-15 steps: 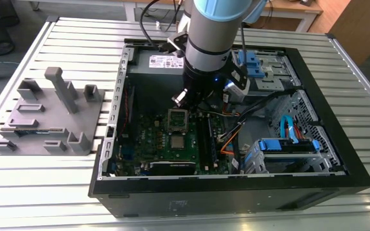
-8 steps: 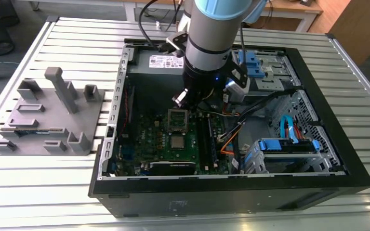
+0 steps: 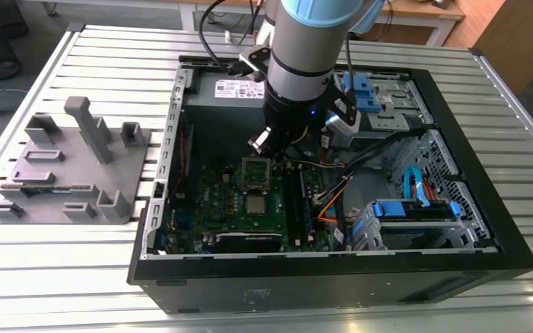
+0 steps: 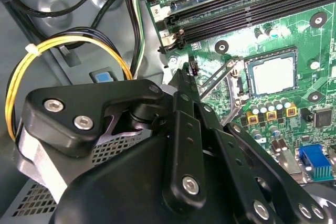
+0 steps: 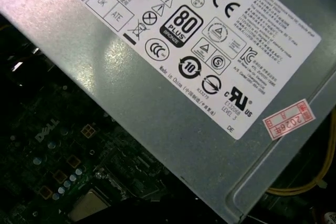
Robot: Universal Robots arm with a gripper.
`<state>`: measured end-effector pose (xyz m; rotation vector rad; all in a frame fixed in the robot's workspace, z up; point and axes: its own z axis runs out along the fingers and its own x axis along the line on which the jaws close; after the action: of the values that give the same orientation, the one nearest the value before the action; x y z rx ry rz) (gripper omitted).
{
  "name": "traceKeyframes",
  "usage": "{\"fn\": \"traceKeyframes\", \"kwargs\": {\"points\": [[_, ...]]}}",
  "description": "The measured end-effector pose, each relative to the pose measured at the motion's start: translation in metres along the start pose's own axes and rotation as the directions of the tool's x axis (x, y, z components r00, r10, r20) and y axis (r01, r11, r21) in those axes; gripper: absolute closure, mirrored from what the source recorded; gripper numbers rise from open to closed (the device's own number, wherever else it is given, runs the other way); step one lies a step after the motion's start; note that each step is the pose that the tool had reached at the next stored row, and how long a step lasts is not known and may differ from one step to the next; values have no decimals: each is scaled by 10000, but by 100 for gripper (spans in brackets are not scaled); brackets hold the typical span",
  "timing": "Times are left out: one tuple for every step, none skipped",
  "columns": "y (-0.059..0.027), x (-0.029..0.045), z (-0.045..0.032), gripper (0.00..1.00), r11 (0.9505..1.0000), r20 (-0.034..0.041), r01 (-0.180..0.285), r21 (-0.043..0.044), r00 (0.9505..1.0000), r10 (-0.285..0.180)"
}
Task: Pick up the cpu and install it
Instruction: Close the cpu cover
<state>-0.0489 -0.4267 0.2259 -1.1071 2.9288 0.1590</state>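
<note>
Ext. view, left to right: a moulded grey plastic holder point(image 3: 63, 170) sits right beside the open black metal PC case point(image 3: 341, 281). Inside, the black linkage gripper point(image 3: 271, 142) hangs just above the green circuit board point(image 3: 216, 201). It's closed.

In the second wrist view the cpu point(image 4: 270, 74), a small flat silvery-grey square chip, looks to lie inside the dark metal-framed socket point(image 4: 251, 56), apart from the gripper.

Risks:
- If the chip sits skewed, pressing could bend the contacts.
- The looped yellow cable point(image 4: 68, 40) is near the wrist and could snag.
- The grey metal power-supply box point(image 5: 173, 114) is close, so poss. knock.

Hidden: gripper tips sit only partly behind the gripper's own links, the arm covers part of the board, and chip seating is unclear.
</note>
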Motion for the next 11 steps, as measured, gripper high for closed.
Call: {"fn": "traceKeyframes", "kwargs": {"points": [[0,0,0,89,9999,-9,101,-4,9999,-101],[0,0,0,89,9998,-19,205,-8,9998,-205],[0,0,0,89,9996,-25,273,-11,9996,-273],[0,0,0,89,9995,-28,315,-13,9995,-315],[0,0,-1,89,9994,-31,345,-14,9994,-345],[1,0,-6,89,9993,-36,376,-15,9993,-376],[1,-1,-13,89,9992,-39,406,-17,9992,-406],[2,-1,-20,89,9990,-39,436,-19,9990,-436],[3,-1,-30,89,9989,-43,466,-20,9989,-466],[3,-2,-36,89,9988,-45,494,-21,9988,-494],[4,-2,-39,89,9986,-46,523,-24,9986,-523]]}}
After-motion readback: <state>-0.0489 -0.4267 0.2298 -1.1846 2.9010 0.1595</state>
